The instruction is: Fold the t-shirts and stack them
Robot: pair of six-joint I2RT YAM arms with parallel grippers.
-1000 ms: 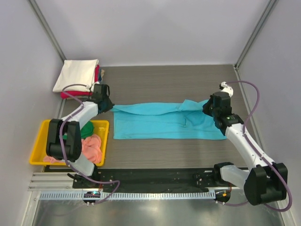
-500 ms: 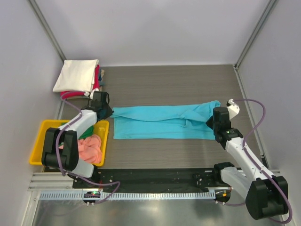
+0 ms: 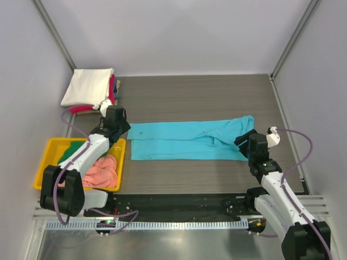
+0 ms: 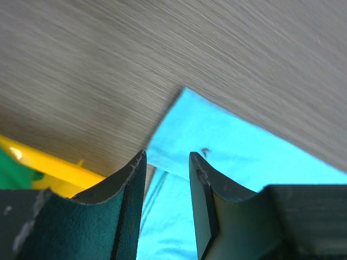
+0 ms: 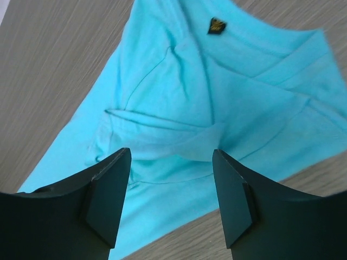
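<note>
A turquoise-blue t-shirt [image 3: 184, 140] lies on the table as a long flat band, folded lengthwise. My left gripper [image 3: 122, 129] hovers over its left end, jaws open, the cloth's corner [image 4: 244, 157] lying flat below the left gripper [image 4: 168, 157]. My right gripper [image 3: 243, 141] is over the collar end and stands open above the rumpled cloth [image 5: 217, 81]; between the fingers of that gripper [image 5: 172, 153] there is nothing. A cream-white folded shirt [image 3: 89, 86] tops a red one [image 3: 81, 108] at the back left. Green [image 3: 70, 151] and salmon-pink [image 3: 103, 170] shirts lie bunched in the tray.
The yellow plastic tray [image 3: 51, 145] sits at the left edge, just left of the turquoise shirt's end, and its rim [image 4: 49, 162] shows beside my left fingers. Grey walls close in the table on three sides. A black rail [image 3: 179, 203] runs along the near edge.
Both grippers have opened and let go of the turquoise shirt's edge, which now lies folded flat. The right arm drew back toward the near right; the left moved slightly nearer.
</note>
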